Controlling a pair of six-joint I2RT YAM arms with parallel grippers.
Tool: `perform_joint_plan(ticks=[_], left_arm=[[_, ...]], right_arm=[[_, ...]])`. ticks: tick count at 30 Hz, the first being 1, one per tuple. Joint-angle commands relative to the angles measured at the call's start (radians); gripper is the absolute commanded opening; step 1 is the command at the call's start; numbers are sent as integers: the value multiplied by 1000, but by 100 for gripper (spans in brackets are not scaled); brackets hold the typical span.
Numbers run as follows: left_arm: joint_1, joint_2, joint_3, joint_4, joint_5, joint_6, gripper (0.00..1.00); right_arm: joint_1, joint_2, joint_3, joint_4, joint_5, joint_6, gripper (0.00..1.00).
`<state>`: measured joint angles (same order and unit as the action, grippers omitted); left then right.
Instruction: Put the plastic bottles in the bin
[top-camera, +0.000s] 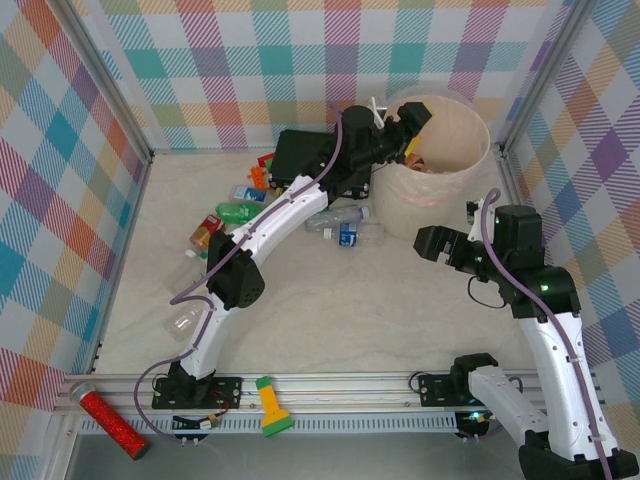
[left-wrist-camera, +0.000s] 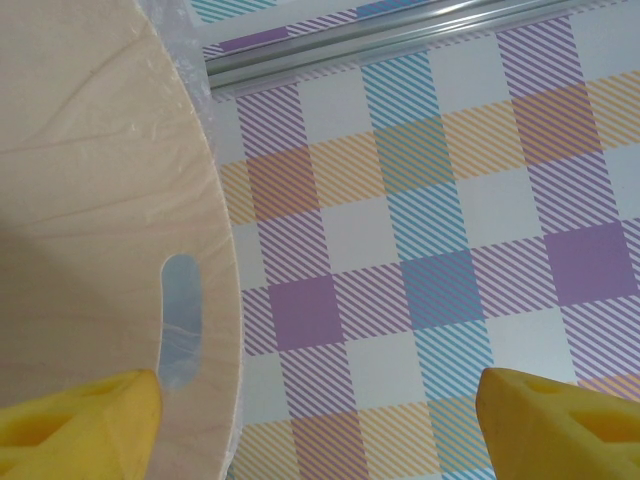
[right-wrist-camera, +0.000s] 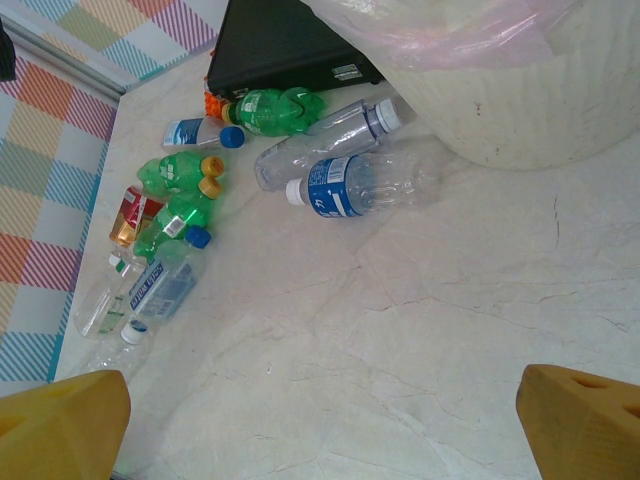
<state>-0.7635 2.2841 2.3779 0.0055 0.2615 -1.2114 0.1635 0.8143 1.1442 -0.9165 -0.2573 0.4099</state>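
We see the left gripper (left-wrist-camera: 320, 425) jaws wide, empty — at the bin (top-camera: 478, 150) rim. Right gripper (right-wrist-camera: 320, 425) jaws wide too, nothing between, over the table (right-wrist-camera: 420, 330). Plastic bottles (right-wrist-camera: 350, 187) lie on the table left of the bin — beside a black case (right-wrist-camera: 285, 45).

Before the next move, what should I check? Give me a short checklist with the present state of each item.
1. Left gripper open and empty: ok.
2. Left gripper above the bin: ok.
3. Right gripper open: ok.
4. Bin upright: ok.
5. All bottles in the bin: not ok, several lie on the table.
6. Bare table between right gripper and nearest bottle: ok.
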Motion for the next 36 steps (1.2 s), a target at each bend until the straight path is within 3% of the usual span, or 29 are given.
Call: perform_joint_plan(ticks=[1, 7, 16, 20, 21, 24, 30, 36], left_arm=[[-6, -80, 16, -16, 13, 33, 81], [-5, -189, -17, -187, -9, 208, 82], [7, -474, -318, -399, -175, 447, 86], [33, -641, -551, -418, -244, 458, 88], [40, -688, -606, -436, -270, 457, 94], [63, -814, -752, -517, -367, 459, 100], [115, -1017, -966, -714, -546, 485, 100], [161, -1123, -1098, -913, -701, 489, 100]], right_arm=[[5, -6, -4, 15, -4, -5, 99], [11, 2, 17, 21, -26, -35, 99], [56, 31, 54, 50, -59, -74, 99], [76, 45, 55, 72, -71, -76, 99], [83, 49, 55, 77, -74, -74, 99], [105, 62, 54, 97, -84, -74, 99], [150, 97, 63, 128, -89, -86, 99], [187, 153, 66, 180, -105, -90, 99]])
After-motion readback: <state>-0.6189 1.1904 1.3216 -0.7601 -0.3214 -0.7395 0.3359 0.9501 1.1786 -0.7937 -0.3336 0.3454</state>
